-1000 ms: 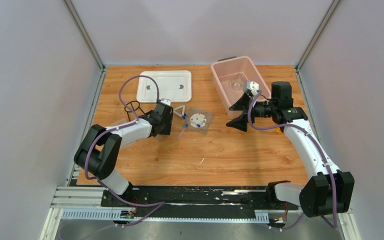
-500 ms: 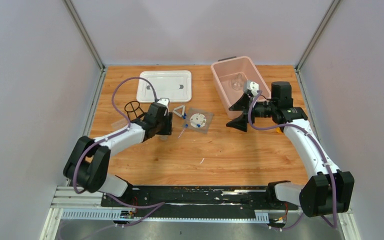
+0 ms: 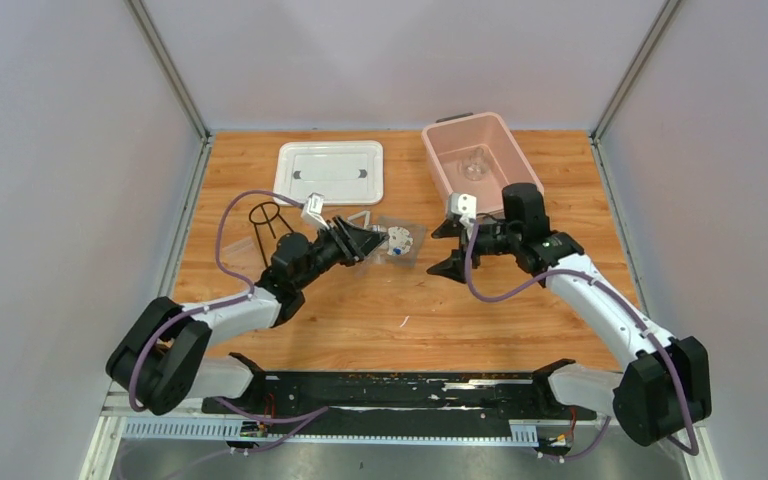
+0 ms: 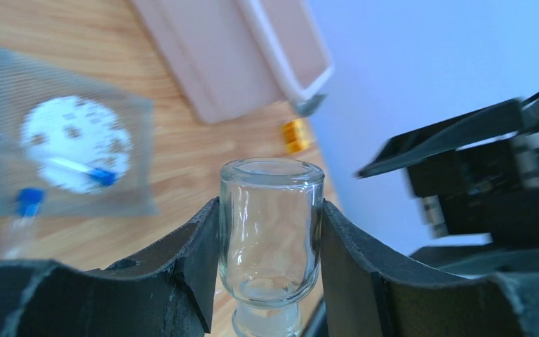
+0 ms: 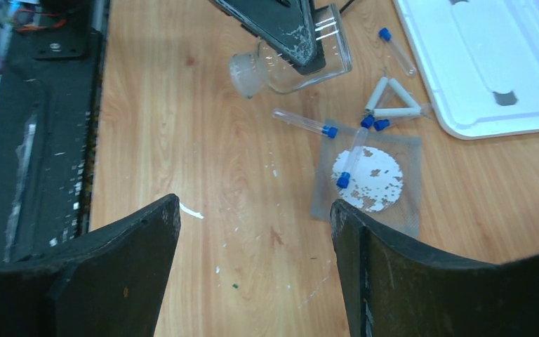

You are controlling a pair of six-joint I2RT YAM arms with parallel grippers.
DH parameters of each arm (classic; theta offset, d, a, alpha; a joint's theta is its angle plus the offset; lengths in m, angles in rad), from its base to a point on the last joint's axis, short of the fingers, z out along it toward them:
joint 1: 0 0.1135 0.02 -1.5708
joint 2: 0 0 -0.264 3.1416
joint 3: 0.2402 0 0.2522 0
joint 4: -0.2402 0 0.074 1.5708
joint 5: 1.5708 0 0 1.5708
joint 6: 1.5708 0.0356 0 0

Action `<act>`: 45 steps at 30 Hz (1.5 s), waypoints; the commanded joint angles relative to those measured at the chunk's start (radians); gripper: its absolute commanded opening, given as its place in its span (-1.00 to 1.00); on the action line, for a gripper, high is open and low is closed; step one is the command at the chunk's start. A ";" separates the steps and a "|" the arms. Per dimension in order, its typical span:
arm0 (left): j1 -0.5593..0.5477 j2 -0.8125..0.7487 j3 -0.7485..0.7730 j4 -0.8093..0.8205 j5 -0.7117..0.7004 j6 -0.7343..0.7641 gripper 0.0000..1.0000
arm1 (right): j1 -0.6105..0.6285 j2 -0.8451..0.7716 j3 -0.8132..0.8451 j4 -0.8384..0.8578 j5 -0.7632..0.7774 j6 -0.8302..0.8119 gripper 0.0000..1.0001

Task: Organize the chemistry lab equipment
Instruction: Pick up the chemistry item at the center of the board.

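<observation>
My left gripper (image 4: 270, 210) is shut on a clear glass bottle (image 4: 270, 232), and its jaws press both sides of the bottle's body. In the right wrist view the bottle (image 5: 291, 67) hangs tilted above the wood. My right gripper (image 5: 256, 207) is open and holds nothing, and it hovers over bare table just right of the mesh square with a white disc (image 5: 368, 179). Blue-capped tubes (image 5: 305, 123) lie on and beside the mesh, next to a small white triangle (image 5: 391, 102). The black wire ring tripod (image 3: 265, 222) stands at the left. From above, the two grippers (image 3: 360, 240) (image 3: 447, 247) face each other across the mesh (image 3: 397, 243).
The pink bin (image 3: 442, 165) sits at the back right with a clear glass piece (image 3: 475, 165) inside. Its white lid (image 3: 328, 172) lies at the back centre. A small orange object (image 4: 295, 135) rests near the bin. White flecks dot the wood at the front.
The left gripper closed on the glass bottle, lifted it and swung right towards the mesh. The right arm moved left from the pink bin towards the mesh, still open.
</observation>
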 commanded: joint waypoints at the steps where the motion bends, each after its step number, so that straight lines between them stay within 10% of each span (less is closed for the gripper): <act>1: -0.070 0.057 0.058 0.310 -0.153 -0.304 -1.00 | 0.085 -0.049 -0.068 0.343 0.291 0.180 0.55; 15: -0.166 0.230 0.098 0.340 -0.449 -0.676 -1.00 | 0.232 -0.080 -0.170 0.565 0.463 0.200 0.20; 32: -0.201 0.308 0.084 0.409 -0.469 -0.844 -1.00 | 0.351 -0.020 -0.196 0.641 0.700 0.088 -0.32; 45: -0.201 0.364 0.061 0.526 -0.472 -0.897 -1.00 | 0.365 0.016 -0.171 0.569 0.707 0.026 -0.25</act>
